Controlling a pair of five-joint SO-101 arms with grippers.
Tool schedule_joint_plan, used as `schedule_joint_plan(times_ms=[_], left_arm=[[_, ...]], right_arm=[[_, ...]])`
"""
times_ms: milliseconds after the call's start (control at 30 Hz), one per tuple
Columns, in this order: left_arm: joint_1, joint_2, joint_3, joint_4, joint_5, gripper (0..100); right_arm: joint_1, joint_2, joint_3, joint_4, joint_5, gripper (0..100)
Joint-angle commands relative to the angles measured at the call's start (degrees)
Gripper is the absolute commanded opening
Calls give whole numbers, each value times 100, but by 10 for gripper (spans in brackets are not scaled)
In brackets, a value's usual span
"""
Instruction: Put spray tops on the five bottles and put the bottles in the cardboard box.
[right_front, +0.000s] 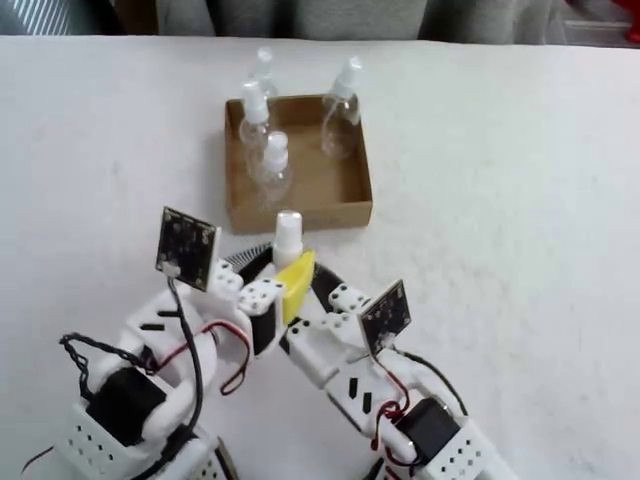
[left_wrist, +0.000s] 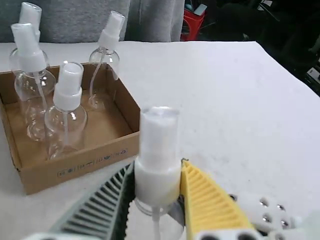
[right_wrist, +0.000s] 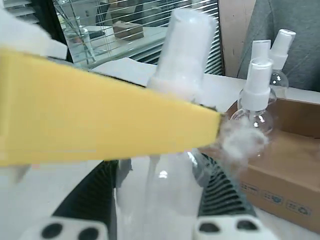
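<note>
Four bottles (right_front: 272, 165) already carry spray tops. Three stand upright inside the cardboard box (right_front: 300, 213). The fourth is at the box's far left corner, and it cannot be determined whether it is inside the wall or just behind it.

The fifth bottle (left_wrist: 156, 202) is held upright over the bench (right_front: 500, 200), just in front of the box's near wall, with a spray top (left_wrist: 158, 145) sitting on its neck; its base is hidden.

The left gripper (left_wrist: 157, 175) is clamped on this bottle's spray top, a grey ribbed jaw on one side and a yellow jaw on the other, at the top's lower part. The right gripper (right_wrist: 165, 195) is closed against the same bottle lower down, with dark jaws flanking the clear body.

Assessment: the double hold appears intended to steady the body while the top is seated. It cannot be confirmed that the top is fully home. The remaining work appears to be moving this bottle into the open near-right part of the box.
</note>
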Motion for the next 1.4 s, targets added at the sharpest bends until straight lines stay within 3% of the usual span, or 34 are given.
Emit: schedule_joint_plan(times_ms=[0, 367, 533, 600, 800, 900, 1367], left_arm=[[374, 48, 9, 53, -35, 24], [365, 48, 44, 44, -70, 24], [365, 48, 88, -62, -1152, 23], [365, -48, 281, -264, -1275, 22], [365, -1745, 1609, -1389, -1310, 23], [391, -2774, 2048, -1292, -1292, 23], [365, -2598, 2171, -1345, -1301, 27]], right_arm=[[189, -66, 18, -48, -35, 22], [224, -66, 18, -57, -44, 22], [224, -66, 18, -48, -44, 22], [224, -66, 18, -48, -44, 22], [277, -66, 26, -48, -44, 22], [286, -66, 26, -48, -44, 22], [295, -66, 35, -31, -44, 22]])
